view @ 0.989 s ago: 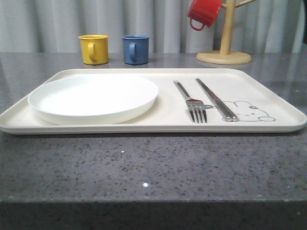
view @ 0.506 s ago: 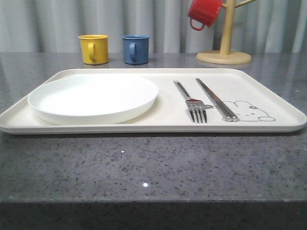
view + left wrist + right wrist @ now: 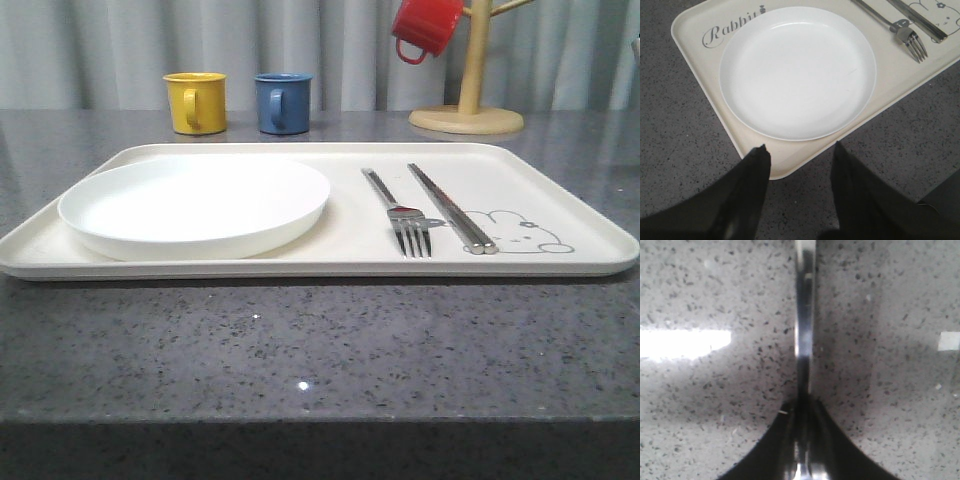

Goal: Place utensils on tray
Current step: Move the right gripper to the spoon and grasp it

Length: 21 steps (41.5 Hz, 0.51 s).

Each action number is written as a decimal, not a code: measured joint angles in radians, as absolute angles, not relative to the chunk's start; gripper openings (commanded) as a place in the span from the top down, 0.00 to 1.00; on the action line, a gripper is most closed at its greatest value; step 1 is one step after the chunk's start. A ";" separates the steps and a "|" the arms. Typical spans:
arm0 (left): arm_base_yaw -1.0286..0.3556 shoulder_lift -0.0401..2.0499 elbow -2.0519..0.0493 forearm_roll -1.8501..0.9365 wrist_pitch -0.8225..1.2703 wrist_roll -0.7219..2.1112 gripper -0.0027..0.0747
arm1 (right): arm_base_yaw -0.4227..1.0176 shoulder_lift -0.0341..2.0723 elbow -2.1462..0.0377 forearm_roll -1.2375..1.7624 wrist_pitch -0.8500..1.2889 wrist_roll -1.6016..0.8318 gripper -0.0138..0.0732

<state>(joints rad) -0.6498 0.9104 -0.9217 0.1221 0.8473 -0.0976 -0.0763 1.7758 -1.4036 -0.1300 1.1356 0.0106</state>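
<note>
Front view: tray (image 3: 560, 190) lay on the grey counter (image 3: 300, 350); plate (image 3: 195, 205) sat on its left half, fork (image 3: 400, 215) and chopsticks (image 3: 450, 208) side by side to the right, beside the rabbit drawing (image 3: 520, 232). Yellow mug (image 3: 195, 102) and blue mug (image 3: 282, 102) stood behind.

Left wrist view: left gripper (image 3: 800, 152) hung spread apart, empty, over the tray's corner by the plate.

Right wrist view: right gripper (image 3: 802, 440) was nearly shut, empty, above the speckled counter.

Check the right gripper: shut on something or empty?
Empty. The right gripper has its fingers nearly closed with nothing between them, held above the speckled countertop.
</note>
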 measured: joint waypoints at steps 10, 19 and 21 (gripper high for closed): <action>-0.650 0.910 -0.922 0.122 0.847 -0.098 0.57 | -0.075 1.761 -1.408 -0.097 1.152 0.009 0.82; -0.650 0.910 -0.922 0.122 0.847 -0.098 0.57 | 0.012 1.653 -1.414 0.040 1.208 0.009 0.82; -0.650 0.910 -0.922 0.122 0.847 -0.098 0.57 | 0.044 1.639 -1.415 0.071 1.219 0.009 0.82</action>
<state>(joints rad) -0.6498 0.9104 -0.9217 0.1221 0.8469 -0.0976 0.0437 1.6388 -1.4148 0.0711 1.2191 0.0090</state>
